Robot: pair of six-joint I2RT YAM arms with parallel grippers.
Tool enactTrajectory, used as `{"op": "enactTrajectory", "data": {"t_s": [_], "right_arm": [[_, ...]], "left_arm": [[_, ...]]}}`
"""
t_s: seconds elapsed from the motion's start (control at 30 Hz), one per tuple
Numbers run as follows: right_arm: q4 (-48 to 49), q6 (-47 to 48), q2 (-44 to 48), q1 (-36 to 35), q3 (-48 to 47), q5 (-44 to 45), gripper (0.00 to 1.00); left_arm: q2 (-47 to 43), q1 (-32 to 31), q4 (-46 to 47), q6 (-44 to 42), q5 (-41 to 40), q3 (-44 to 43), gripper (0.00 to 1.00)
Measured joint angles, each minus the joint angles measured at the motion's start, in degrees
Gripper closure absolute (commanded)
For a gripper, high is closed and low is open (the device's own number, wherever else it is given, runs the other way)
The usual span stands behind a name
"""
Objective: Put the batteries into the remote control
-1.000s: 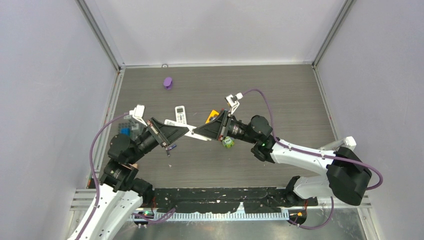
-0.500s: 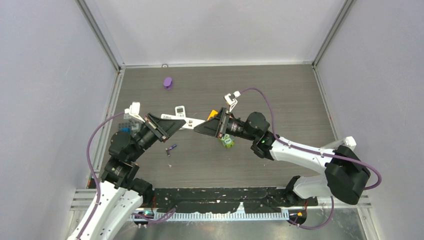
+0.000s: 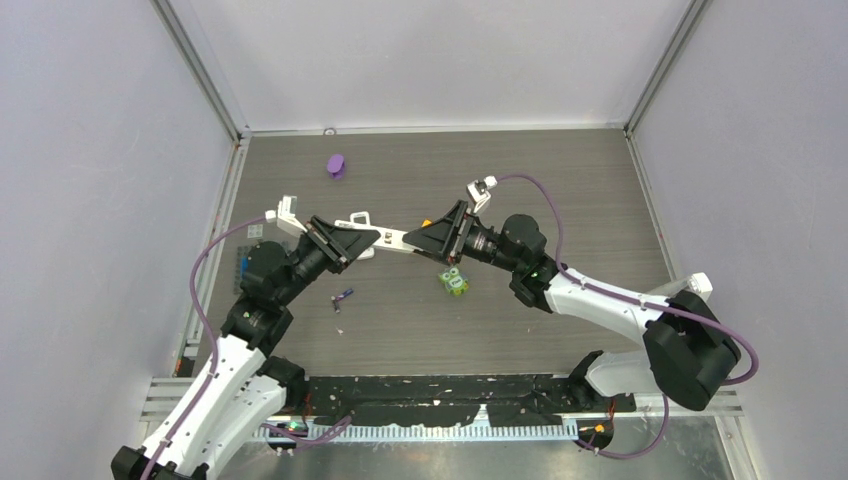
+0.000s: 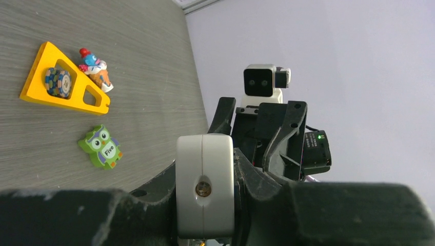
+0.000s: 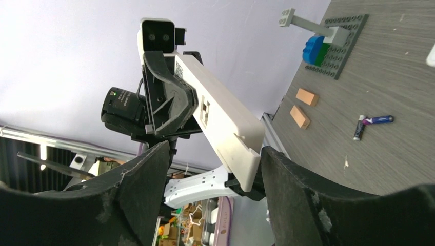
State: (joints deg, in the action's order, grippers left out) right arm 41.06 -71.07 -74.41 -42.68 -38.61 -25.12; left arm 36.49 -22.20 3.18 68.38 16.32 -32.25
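Observation:
The white remote control [image 3: 390, 238] hangs in the air between my two grippers. My left gripper [image 3: 366, 243] is shut on it; in the left wrist view its end face [image 4: 205, 169] fills the space between the jaws of the left gripper [image 4: 205, 205]. My right gripper [image 3: 414, 240] is open around the remote's other end [image 5: 225, 118], which lies against one finger [image 5: 292, 200] with a wide gap to the other. A purple battery [image 5: 377, 120] and a dark battery [image 5: 357, 131] lie on the table, also seen from above [image 3: 343, 296]. The orange one is out of view.
A green owl block [image 3: 455, 283] lies under the right gripper, a yellow wedge [image 4: 66, 84] with a small toy figure [image 4: 95, 69] behind it. A purple object [image 3: 336, 165] sits at the back left. A grey baseplate [image 5: 344, 48] with bricks and two tan blocks [image 5: 307, 96] lie at the left.
Both grippers have moved toward the back of the table and come down, carrying the remote with them. The right gripper is still above the green owl block.

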Motion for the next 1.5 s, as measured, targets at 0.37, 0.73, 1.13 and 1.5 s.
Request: {"op": "enactTrajectory", "data": {"t_s": [0.37,0.73,1.13,1.5], "right_arm": [[0.00,-0.79,-4.61,1.66,0.17,-0.24,0.59],[-8.33,2.67,-2.27,2.03,0.15,0.61,0.77],[-13.35,5.03,0.28,2.32,-0.50,0.72,0.95],[-23.30,13.44,8.68,8.61,1.57,3.80,0.94]], "left_arm": [[2.73,0.02,0.85,-0.33,0.66,0.55,1.00],[2.71,0.04,-2.05,-5.90,0.13,0.61,1.00],[2.78,0.11,-5.51,-11.91,-1.75,0.33,1.00],[4.66,0.11,-13.22,-27.50,-0.42,-0.94,1.00]]}}
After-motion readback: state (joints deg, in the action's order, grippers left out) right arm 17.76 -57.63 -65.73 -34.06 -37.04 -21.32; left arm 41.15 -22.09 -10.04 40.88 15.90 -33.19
